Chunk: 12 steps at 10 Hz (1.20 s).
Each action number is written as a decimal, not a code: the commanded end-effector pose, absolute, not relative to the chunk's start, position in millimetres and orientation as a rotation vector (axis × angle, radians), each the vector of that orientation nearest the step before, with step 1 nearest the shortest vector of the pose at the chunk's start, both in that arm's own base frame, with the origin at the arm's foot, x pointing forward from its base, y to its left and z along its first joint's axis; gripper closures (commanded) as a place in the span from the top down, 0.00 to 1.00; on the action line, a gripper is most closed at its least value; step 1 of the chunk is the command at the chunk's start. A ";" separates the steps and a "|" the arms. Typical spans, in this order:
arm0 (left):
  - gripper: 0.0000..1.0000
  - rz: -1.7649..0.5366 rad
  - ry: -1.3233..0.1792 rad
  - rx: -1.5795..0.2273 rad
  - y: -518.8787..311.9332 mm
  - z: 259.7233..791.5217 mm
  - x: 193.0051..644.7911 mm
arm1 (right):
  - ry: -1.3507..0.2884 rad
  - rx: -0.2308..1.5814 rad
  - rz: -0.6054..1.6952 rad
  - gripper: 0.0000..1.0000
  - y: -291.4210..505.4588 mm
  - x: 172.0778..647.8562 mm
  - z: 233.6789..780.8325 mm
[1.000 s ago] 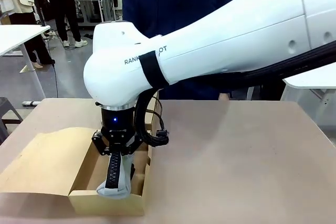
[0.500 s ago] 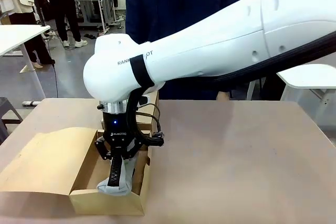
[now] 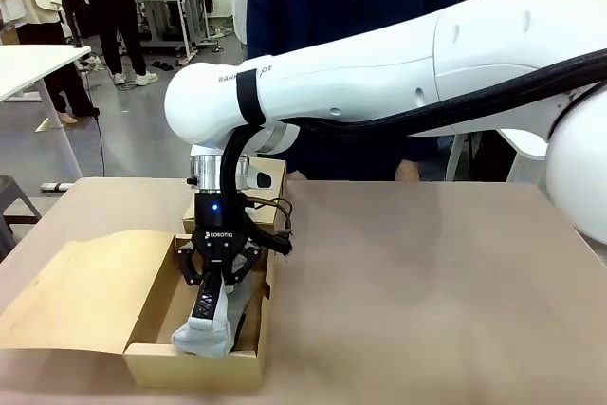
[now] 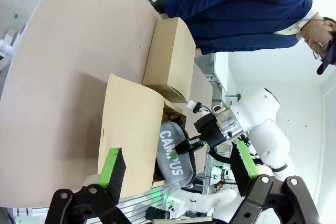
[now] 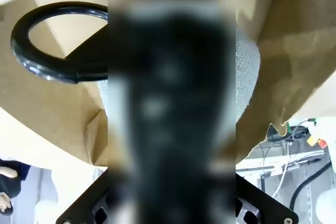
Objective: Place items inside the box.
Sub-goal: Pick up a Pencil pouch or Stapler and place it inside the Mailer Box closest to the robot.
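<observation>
- Lower left of frame: grey pencil case (image 3: 202, 331) pinched on end in right claw (image 3: 212, 293), bottom end inside the box (image 3: 190, 368).
- Best laid flat, clear of near wall, before release.
- Left claw (image 4: 178, 163) spread, empty.

Bright, even indoor light is spread over the table (image 3: 427, 263) in the front view, and a faint soft shadow is cast below the white arm (image 3: 379, 73). In the right wrist view the centre is swallowed by a dark blurred mass, with the grey pencil case (image 5: 247, 72) kept sharper at centre right. Wide-angle bending is seen at the left wrist view's edges, and its right side is washed pale.
</observation>
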State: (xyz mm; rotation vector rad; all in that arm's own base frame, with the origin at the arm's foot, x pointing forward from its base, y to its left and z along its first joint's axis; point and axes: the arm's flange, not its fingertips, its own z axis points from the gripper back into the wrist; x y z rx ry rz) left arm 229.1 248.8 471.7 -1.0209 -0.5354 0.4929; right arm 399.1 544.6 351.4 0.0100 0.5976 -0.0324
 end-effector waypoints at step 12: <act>1.00 0.476 -0.557 -1.034 248.6 471.2 229.8 | 0.354 0.033 -0.133 0.07 557.5 376.6 329.4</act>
